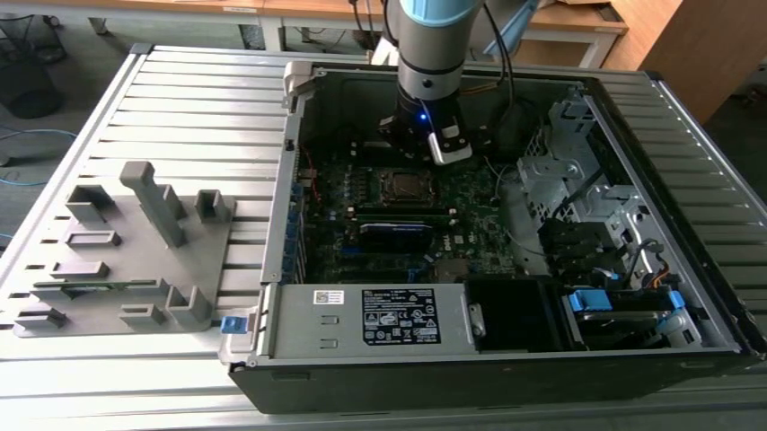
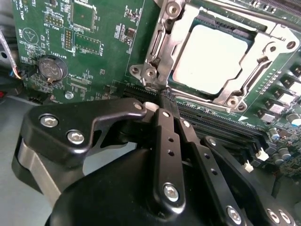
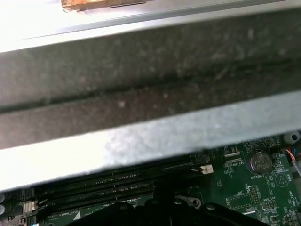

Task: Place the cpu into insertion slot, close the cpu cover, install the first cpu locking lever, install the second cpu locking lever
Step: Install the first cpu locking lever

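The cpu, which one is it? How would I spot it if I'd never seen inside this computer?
Look inside the open computer case, at the green motherboard. Near the end effector, a silvery cpu cover frames a square window, and the cpu lies inside it. It is the plain, pale, smooth metal square, unlike the little black chips around.

A robotics lab or test workshop: an opened desktop computer case (image 1: 504,224) lies on its side on a counter (image 1: 180,117) of ribbed aluminium profiles, its green motherboard (image 1: 396,215) bared, and a robot arm (image 1: 432,54) reaches down into it. Near the counter's edge at the exterior view's left sits a grey fixture block (image 1: 126,260) with slots and upright posts. Beyond the far edge stand wooden desks (image 1: 576,22), a black mesh wastebasket (image 1: 27,67) and loose cables (image 1: 36,139) on a grey floor
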Robot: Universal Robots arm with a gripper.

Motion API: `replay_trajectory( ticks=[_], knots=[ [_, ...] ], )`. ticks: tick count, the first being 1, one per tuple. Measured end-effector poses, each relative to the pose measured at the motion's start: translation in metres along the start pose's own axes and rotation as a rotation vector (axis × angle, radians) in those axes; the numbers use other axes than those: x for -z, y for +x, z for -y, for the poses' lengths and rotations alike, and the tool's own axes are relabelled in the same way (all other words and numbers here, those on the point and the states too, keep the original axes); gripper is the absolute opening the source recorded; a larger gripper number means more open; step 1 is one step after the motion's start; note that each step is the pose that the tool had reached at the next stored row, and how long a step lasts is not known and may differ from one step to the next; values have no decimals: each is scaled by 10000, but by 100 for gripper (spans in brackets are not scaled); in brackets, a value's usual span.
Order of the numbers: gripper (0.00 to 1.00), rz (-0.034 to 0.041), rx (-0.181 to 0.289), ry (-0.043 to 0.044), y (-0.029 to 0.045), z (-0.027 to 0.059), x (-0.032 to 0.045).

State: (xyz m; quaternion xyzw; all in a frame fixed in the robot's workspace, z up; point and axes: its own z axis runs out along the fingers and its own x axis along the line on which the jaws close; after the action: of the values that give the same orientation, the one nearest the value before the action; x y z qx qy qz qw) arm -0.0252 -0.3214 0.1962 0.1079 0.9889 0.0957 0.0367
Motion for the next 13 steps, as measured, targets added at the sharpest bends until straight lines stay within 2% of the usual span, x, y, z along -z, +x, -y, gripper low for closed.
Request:
replay_trajectory(
  ticks=[11,12,13],
  knots=[
    [11,-68,-12,5,-8,-28,139],
    [11,-81,-13,33,-8,-28,139],
    [11,-116,-16,133,-8,-28,140]
  ],
)
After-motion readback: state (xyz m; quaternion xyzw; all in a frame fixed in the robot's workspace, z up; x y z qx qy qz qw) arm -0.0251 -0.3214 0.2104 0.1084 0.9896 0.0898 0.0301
